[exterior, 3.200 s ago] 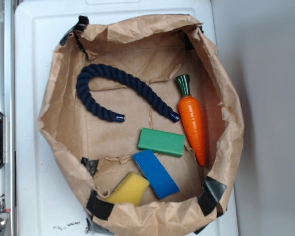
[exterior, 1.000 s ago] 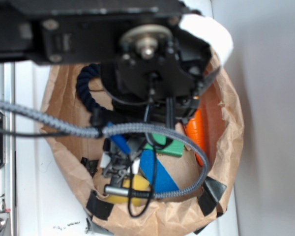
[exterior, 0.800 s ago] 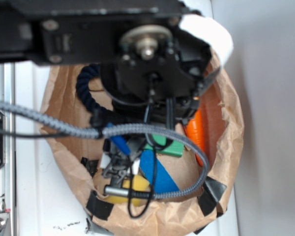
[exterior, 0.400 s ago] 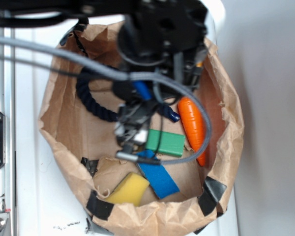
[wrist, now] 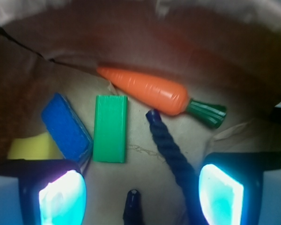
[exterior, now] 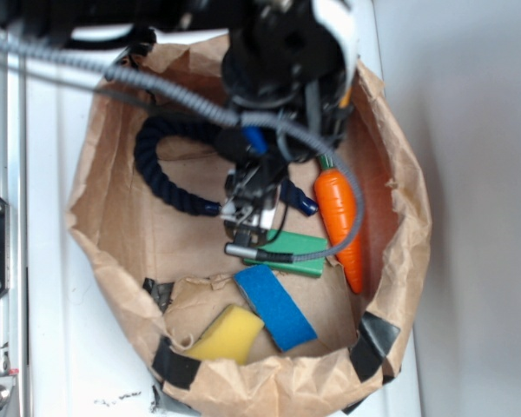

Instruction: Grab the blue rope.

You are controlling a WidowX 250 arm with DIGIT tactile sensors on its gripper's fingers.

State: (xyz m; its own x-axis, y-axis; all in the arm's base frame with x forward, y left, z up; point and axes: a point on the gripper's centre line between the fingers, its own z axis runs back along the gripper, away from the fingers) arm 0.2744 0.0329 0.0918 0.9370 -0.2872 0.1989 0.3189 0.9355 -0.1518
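A robot test bench rather than a home: a crumpled brown paper bag (exterior: 399,217) taped open with black tape (exterior: 378,339) sits on a plain white plastic surface (exterior: 61,347), holding toy props, with a metal rail (exterior: 2,261) alongside.

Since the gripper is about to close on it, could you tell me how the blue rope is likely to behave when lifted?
The blue rope lies in a loose curve, so it will probably sag on both sides of the gripper. Its twisted strands look grippy; the glossy capped end is likely slicker. It seems soft and light.
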